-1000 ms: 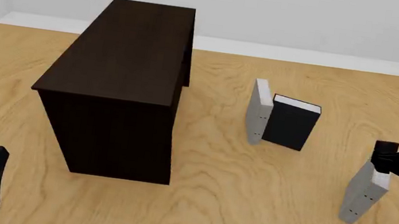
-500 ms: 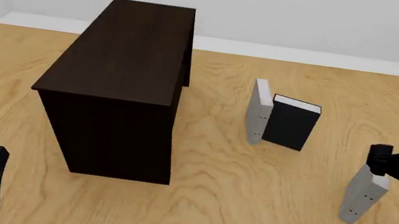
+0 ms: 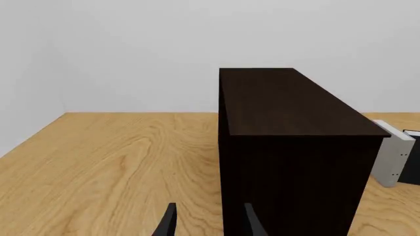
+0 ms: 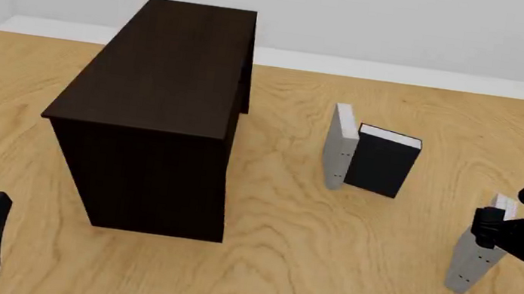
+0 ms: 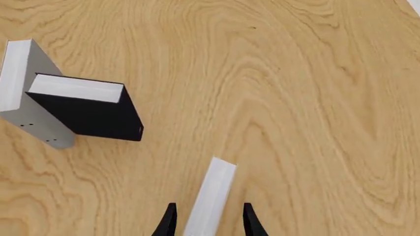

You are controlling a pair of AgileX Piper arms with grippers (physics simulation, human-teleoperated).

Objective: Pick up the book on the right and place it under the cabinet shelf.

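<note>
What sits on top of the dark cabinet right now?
Nothing: the cabinet shelf shows a bare flat top in both front and left wrist views. Its underside and interior are hidden.

All three renders are bright and evenly lit by soft, diffuse light with no visible source, sharp from edge to edge without blur, glare or lens distortion. The light wooden worktop (image 4: 328, 262) shows crisp grain and almost no cast shadows. The tall, very dark brown wooden cabinet (image 4: 160, 111) reads nearly black on its near face, its flat top slightly lighter.
</note>
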